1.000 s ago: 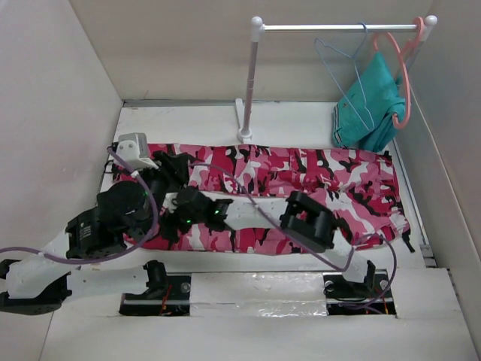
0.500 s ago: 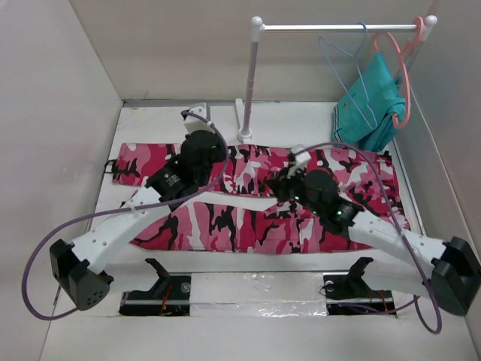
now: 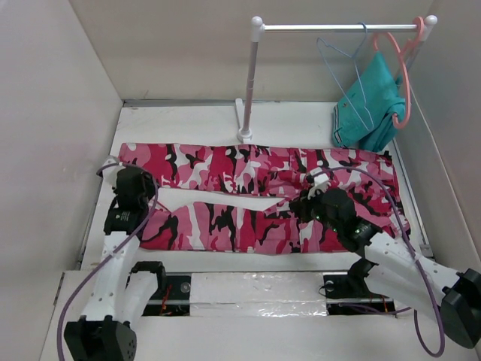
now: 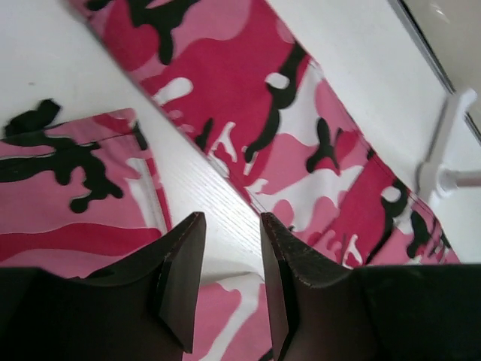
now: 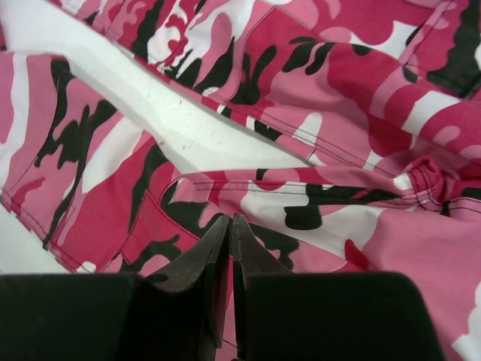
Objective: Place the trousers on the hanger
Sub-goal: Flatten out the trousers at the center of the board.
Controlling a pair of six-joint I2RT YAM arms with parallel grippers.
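The pink, red, white and black camouflage trousers [image 3: 248, 169] lie flat on the table, legs to the left and waist to the right. My left gripper [image 3: 143, 199] hovers over the leg ends; in the left wrist view it [image 4: 231, 219] is open above the nearer leg's edge [image 4: 75, 218] and the white strip of table between the legs. My right gripper [image 3: 299, 204] sits at the crotch, its jaws [image 5: 229, 218] shut with their tips low over the fabric [image 5: 338, 83]; no cloth shows between them. The light-blue wire hanger [image 3: 342, 75] hangs on the rail at the back right.
A salmon-pink hanger [image 3: 404, 83] carrying a teal garment [image 3: 372, 101] hangs beside the wire one. The rail's white post [image 3: 249, 83] stands just behind the trousers, its foot [image 4: 443, 177] visible from the left wrist. Side walls close in the table.
The left arm has swung from the trousers' middle back to the leg ends, and its jaws are partly open. The right gripper has moved from the legs over to the crotch. The trousers lie unchanged.
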